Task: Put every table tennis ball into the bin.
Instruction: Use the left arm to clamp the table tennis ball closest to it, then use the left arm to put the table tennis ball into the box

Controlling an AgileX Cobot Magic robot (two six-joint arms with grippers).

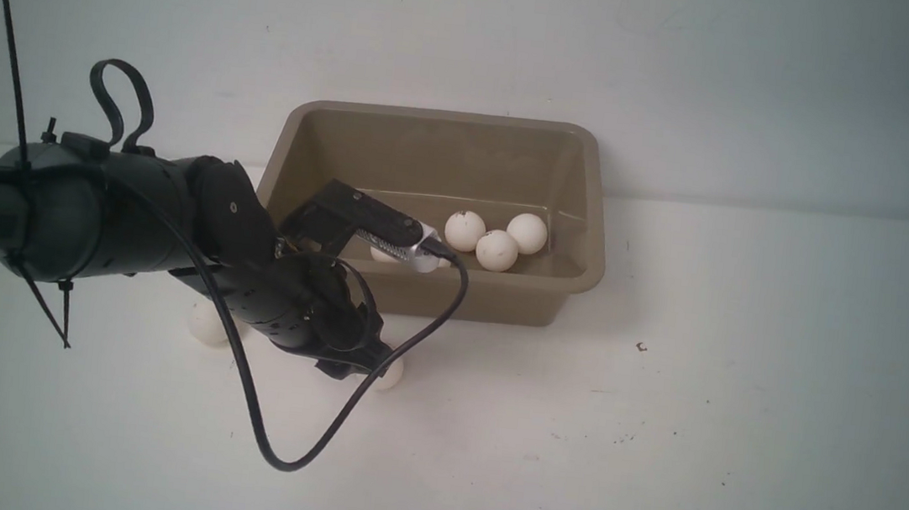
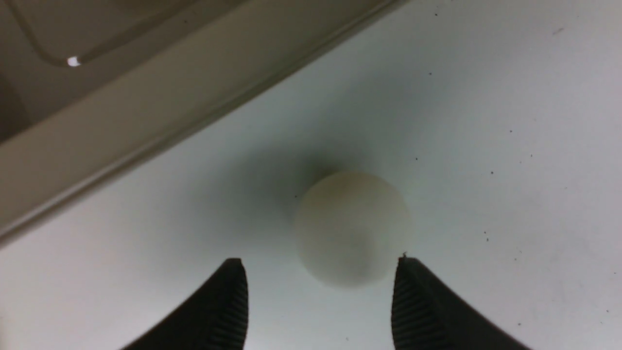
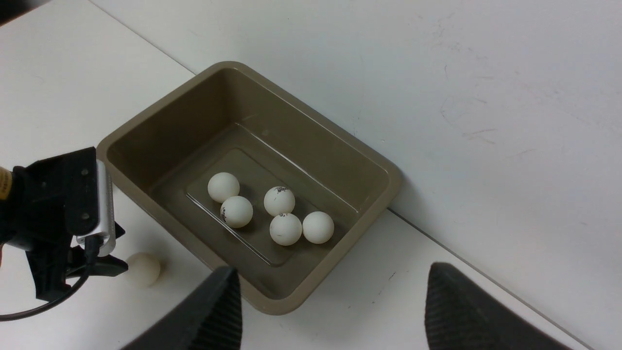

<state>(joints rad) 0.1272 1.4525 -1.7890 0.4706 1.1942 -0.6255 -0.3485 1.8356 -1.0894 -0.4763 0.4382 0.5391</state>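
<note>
While five balls (image 3: 285,229) lie in the bin (image 3: 333,270), two (image 2: 354,229) (image 1: 208,322) remain outside; both grippers (image 2: 320,291) (image 3: 334,296) stand apart, unloaded.

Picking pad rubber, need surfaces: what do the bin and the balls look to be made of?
Bin: likely moulded plastic, taupe, satin; rounded corners, one-piece walls and soft highlights along the floor ridges suggest it.
Balls: probably hard plastic, matte cream-white; evenly round, seamless as far as visible, dark print on some. Hollow or solid, can't tell.
</note>
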